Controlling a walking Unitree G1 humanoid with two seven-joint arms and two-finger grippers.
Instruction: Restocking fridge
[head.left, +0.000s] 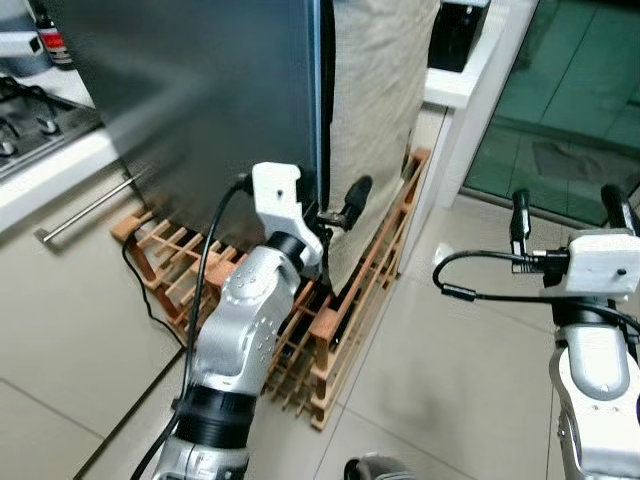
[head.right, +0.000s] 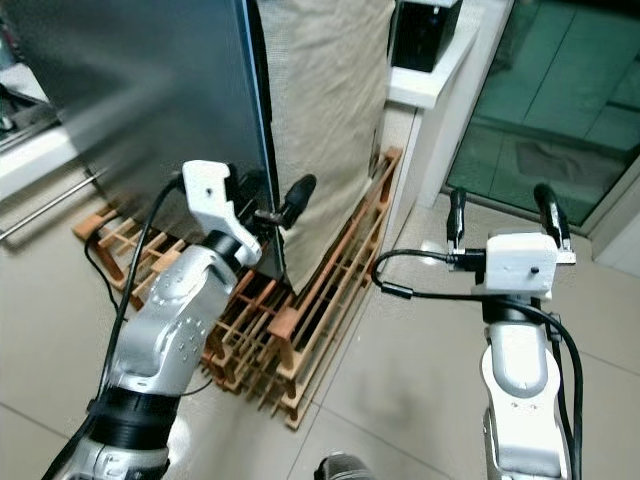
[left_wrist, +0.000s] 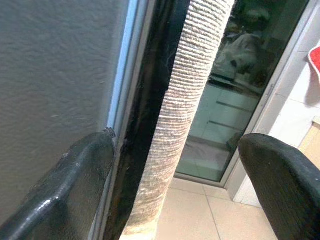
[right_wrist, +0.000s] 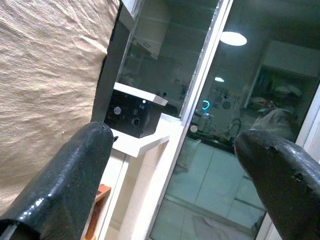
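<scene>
nearest, the two silver arms rise from the bottom of the head views. the right gripper (head.right: 502, 212) hangs over bare pale floor tiles (head.left: 450, 380), its long black fingers spread wide with nothing between them; it looks idle, parked well apart from the fridge. on the left, the left gripper (head.left: 335, 212) reaches to the free edge of the fridge door (head.left: 220, 100), fingers spread, one black finger (left_wrist: 60, 190) lying against the door's matte dark grey face and the other out in the open. they straddle the door's edge and the dark gap beside it, so i judge it is set to hook or pull the door open, a first step before any restocking. just beyond hangs a coarse, ribbed beige cloth (head.right: 330, 120), draped over the fridge's side. low behind the arm, a slatted wooden rack (head.left: 340, 320) stands on the floor under the fridge. far right, green-tinted glass doors (head.left: 570, 100).
</scene>
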